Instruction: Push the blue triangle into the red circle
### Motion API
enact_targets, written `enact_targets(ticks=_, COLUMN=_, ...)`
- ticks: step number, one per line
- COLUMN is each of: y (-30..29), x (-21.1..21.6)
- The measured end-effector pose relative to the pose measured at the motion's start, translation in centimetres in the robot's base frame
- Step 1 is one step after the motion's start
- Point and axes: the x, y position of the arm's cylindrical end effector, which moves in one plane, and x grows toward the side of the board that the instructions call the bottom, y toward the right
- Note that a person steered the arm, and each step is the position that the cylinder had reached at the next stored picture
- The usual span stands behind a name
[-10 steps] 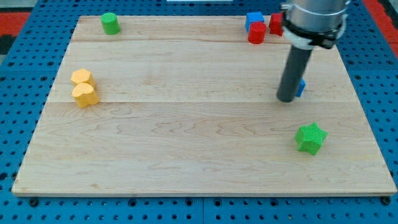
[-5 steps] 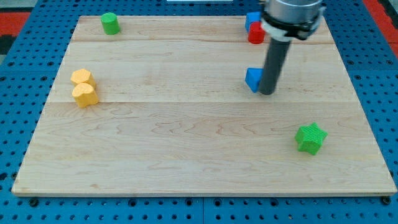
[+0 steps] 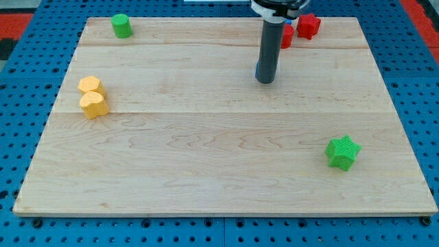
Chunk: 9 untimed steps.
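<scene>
While my tip (image 3: 265, 81) seemingly touches the mostly hidden blue block (image 3: 258, 71), no fingers show.

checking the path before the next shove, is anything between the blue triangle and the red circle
Nothing visible does. The blue triangle shows only as a sliver behind my tip, and the red circle lies toward the view's top right, bare board between them.

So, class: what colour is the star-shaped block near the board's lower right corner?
Green; the star block shows clearly in the camera view.
</scene>
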Motion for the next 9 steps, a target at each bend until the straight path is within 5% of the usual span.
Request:
enact_targets(ticks=2, y=-0.6, x=-7.7)
enact_targets(ticks=4, y=3.0, x=-8.1)
enact_targets(ticks=6, y=5.9, x=-1.6)
enact_targets(ticks=8, y=22.4, x=8.1)
enact_targets(ticks=9, y=21.4, x=15.0)
